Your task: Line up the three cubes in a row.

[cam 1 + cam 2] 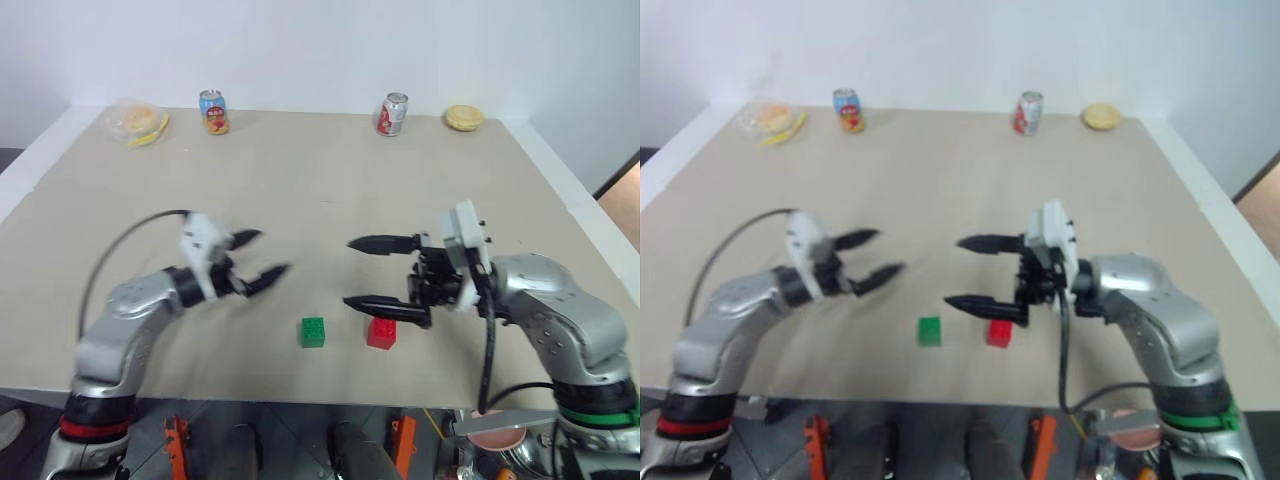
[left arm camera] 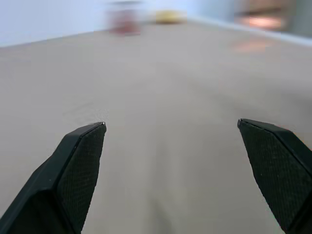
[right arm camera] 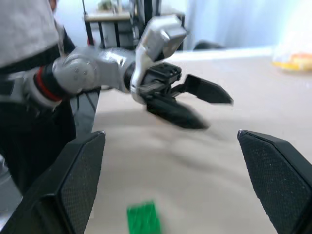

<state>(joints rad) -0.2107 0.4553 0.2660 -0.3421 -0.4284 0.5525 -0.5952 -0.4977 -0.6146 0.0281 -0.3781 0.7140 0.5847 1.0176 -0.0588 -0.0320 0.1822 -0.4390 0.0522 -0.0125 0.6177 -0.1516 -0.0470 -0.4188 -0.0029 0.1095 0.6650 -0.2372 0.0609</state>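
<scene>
in the left eye view the green cube [image 1: 313, 332] and the red cube [image 1: 381, 333] sit side by side near the front edge of the table [image 1: 320, 190], close but apart, already a short row that seems to wait for a third; i cannot find a yellow-orange cube. the left gripper [image 1: 261, 255] hangs spread and empty, up and to the left of the green cube, likely clear of it. the right gripper [image 1: 366, 273] is also released and holds nothing, its lower finger just above the red cube. two cans and two yellowish food items stand far back, well away. in the left wrist view, parted fingers [image 2: 78, 161] frame bare table. in the right wrist view the green cube [image 3: 143, 219] lies low between wide fingers [image 3: 80, 165], the other gripper beyond it.
</scene>
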